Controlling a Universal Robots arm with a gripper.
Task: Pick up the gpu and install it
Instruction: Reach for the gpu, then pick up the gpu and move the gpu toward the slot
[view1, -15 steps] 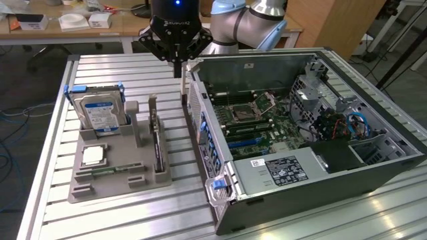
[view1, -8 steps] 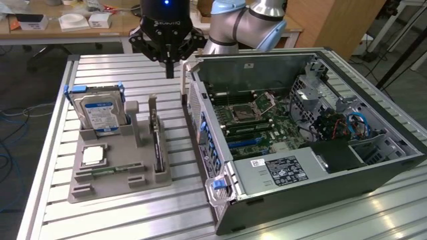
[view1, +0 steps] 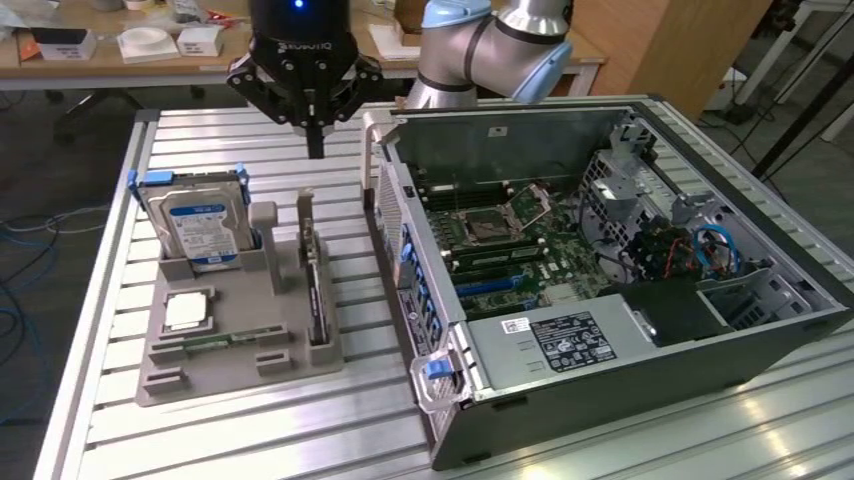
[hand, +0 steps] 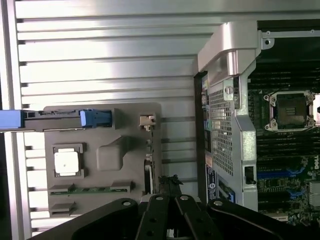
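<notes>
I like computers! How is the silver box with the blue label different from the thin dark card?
The silver, blue labelled hard drive is thick and shiny; the dark circuit card is thin and dull. The drive stands taller than the card. Both stand in the grey tray.

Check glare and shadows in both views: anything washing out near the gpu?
Exterior view: even light, mild sheen on the table slats; the gpu reads dark against its grey holder. Wrist view: strong glare whitens the slats; the claw is a near-black silhouette.
</notes>
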